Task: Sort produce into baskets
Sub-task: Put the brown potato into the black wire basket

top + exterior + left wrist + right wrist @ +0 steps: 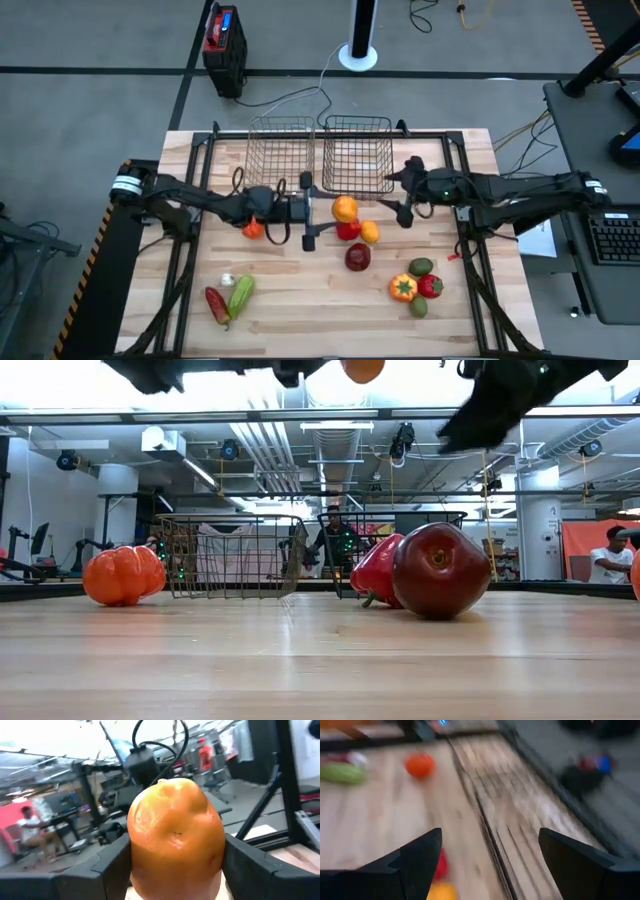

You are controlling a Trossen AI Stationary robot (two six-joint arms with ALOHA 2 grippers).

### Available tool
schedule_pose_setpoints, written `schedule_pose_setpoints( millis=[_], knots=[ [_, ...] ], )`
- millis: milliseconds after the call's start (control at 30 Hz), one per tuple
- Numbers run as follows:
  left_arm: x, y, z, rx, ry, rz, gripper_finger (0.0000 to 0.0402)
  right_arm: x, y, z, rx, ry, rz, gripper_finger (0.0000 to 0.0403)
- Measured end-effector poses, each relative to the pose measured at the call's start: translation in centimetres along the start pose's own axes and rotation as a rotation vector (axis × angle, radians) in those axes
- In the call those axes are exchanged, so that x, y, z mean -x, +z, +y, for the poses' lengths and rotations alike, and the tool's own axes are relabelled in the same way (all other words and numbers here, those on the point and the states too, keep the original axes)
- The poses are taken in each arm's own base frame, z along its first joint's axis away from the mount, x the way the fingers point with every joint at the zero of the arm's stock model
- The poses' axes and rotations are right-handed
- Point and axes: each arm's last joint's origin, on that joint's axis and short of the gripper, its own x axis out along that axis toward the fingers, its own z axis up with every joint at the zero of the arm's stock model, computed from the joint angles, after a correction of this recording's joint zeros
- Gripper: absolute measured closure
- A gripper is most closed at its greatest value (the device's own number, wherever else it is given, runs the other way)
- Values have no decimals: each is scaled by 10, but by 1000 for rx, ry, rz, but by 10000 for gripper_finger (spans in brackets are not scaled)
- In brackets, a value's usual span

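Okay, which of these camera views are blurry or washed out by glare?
Right wrist view: motion-smeared, table planks streaked, produce soft. Left wrist view: orange fruit fairly sharp, room behind blurred, bright patch blown out. Low view: ceiling lights glare white, arms dark silhouettes. High view: evenly lit and clear.

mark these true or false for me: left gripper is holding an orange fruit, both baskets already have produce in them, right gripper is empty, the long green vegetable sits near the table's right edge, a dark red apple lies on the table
1. The left gripper holds an orange fruit. True; in the low view the fruit is up off the table.
2. Both baskets already hold produce. False: both wire baskets look empty.
3. The right gripper is empty. True: its fingers stand apart with nothing between them.
4. The long green vegetable lies near the table's right edge. False: it lies at the front left, beside a red pepper.
5. A dark red apple lies on the table. True.
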Motion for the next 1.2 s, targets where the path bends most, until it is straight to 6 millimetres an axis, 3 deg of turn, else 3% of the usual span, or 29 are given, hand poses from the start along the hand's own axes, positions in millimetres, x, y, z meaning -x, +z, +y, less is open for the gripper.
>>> schedule_pose_setpoints(
  millis=[167, 467, 833, 1200],
  knots=[
    [-1, -5, 23, 109, -114, -48, 159, -11, 1, 16, 116, 122, -218, 78],
    [-1, -7, 20, 120, -114, -34, 159, -24, -1, 49, 155, 184, -284, 78],
    [-1, -10, 22, 35, -98, -12, 159, -28, -3, 48, 102, 77, -261, 78],
    [-4, -4, 31, 28, -6, -14, 159, -16, -6, 48, 34, 68, -212, 78]
  ],
)
